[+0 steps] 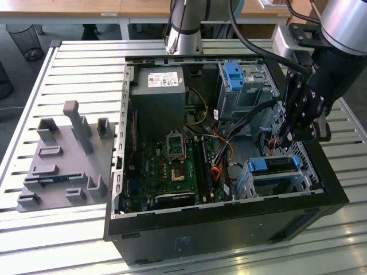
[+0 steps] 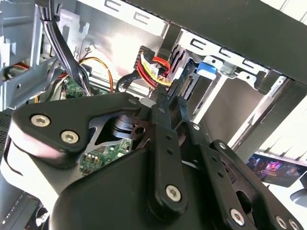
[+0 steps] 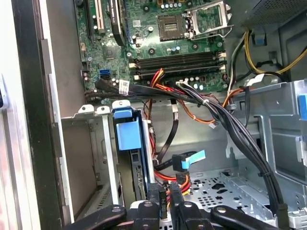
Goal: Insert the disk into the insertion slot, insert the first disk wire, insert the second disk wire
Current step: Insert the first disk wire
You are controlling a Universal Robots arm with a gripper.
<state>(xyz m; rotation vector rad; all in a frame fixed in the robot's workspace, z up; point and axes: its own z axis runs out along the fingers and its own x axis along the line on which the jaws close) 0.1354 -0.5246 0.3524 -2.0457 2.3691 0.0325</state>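
First wrist view: gripper [image 3: 164, 195] at disk's rear end, w/ wire
Jaws nearly closed, seemingly pinching red-yellow disk wire [image 3: 178, 181]; disk [image 3: 128, 136] sits in insertion slot [image 3: 106, 143], just beside gripper; long axis runs away from it.

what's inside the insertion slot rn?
The disk sits inside the insertion slot. Its end nearest the tool is partly covered, but the red-yellow cable there can still be seen.

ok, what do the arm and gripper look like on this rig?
Arm: smooth silver-grey tubes with darker joint housings, and black cables looping alongside. Gripper: all black, built from flat linkage bars and rounded plates fastened with silver screws.
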